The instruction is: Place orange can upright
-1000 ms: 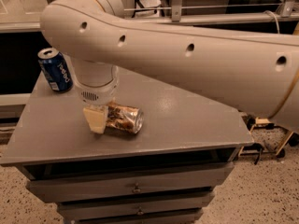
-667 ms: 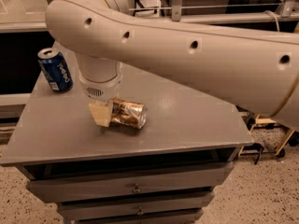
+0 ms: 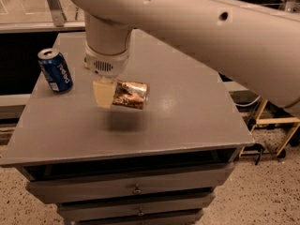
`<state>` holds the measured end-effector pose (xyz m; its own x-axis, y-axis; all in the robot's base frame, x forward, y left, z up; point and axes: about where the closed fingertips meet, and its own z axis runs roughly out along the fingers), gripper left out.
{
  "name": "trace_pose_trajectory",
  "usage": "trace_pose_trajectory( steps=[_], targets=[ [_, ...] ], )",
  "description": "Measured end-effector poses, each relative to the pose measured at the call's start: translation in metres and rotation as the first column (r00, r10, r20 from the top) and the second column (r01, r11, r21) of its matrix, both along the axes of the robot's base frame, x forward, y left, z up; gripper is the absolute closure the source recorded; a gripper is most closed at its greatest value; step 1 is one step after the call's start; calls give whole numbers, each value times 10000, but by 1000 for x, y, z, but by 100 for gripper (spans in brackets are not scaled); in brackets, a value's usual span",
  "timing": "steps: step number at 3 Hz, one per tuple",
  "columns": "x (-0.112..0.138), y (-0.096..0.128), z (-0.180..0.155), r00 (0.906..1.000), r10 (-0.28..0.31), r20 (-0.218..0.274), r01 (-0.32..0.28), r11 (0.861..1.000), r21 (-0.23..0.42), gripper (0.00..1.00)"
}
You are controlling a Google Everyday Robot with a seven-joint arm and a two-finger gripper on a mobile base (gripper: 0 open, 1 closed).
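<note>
Our gripper claw [image 3: 104, 93] was clenched on the orange can [image 3: 132, 95], which we held on its side above the table [image 3: 187, 121], near the Pepsi can [image 3: 55, 71].

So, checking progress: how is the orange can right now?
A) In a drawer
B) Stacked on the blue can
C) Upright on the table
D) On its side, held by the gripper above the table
D: the orange can lies sideways in the gripper, with its shadow cast on the table below it.
</note>
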<state>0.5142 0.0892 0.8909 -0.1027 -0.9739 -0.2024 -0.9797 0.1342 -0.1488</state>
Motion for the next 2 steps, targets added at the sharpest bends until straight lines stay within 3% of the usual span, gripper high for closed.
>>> trace_pose_trajectory(
  steps=[1, 2],
  targets=[
    [8, 3, 35, 9951, 984, -11, -970, 9830, 1557, 100],
    [20, 0, 52, 9840, 1777, 159, -1715, 9177, 3583, 100]
  ],
)
